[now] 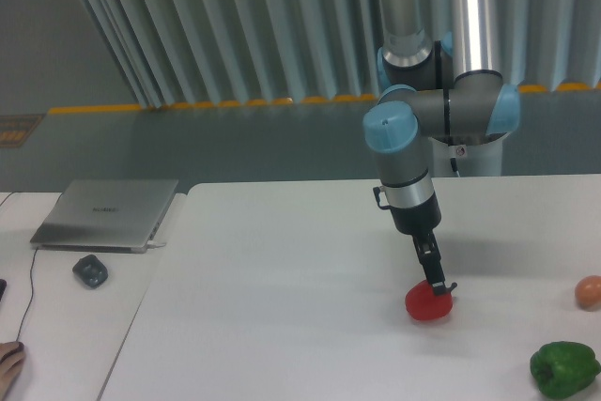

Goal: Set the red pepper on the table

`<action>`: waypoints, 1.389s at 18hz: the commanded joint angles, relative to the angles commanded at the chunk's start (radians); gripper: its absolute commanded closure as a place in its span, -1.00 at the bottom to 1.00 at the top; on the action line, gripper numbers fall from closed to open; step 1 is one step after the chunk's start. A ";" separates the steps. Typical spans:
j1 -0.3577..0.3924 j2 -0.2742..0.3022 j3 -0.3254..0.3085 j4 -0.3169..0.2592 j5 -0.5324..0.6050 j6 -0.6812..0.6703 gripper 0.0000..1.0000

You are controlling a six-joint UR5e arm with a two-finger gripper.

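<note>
The red pepper lies on the white surface, in the right half, nearer to the front edge than to the back edge. The pincer points down and meets the top of the pepper, close to its dark stem at the upper right. The fingers are thin and dark, and from this view I cannot tell if they grasp the pepper or have let it go. The arm comes down from above, with grey tubes and light blue joints, and it leans slightly toward the front. A green pepper sits near the front right corner of the surface, well apart from the red one. A small orange-pink round fruit is at the right edge, behind the green pepper. To the left stands a narrower desk just beside the surface, with a closed silver laptop and a small dark object in front of the laptop.
</note>
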 joint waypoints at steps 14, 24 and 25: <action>0.250 0.043 0.201 -0.385 -0.049 0.227 -1.00; 0.296 0.012 0.196 -0.400 -0.195 0.362 -1.00; 0.298 0.012 0.198 -0.400 -0.196 0.362 -1.00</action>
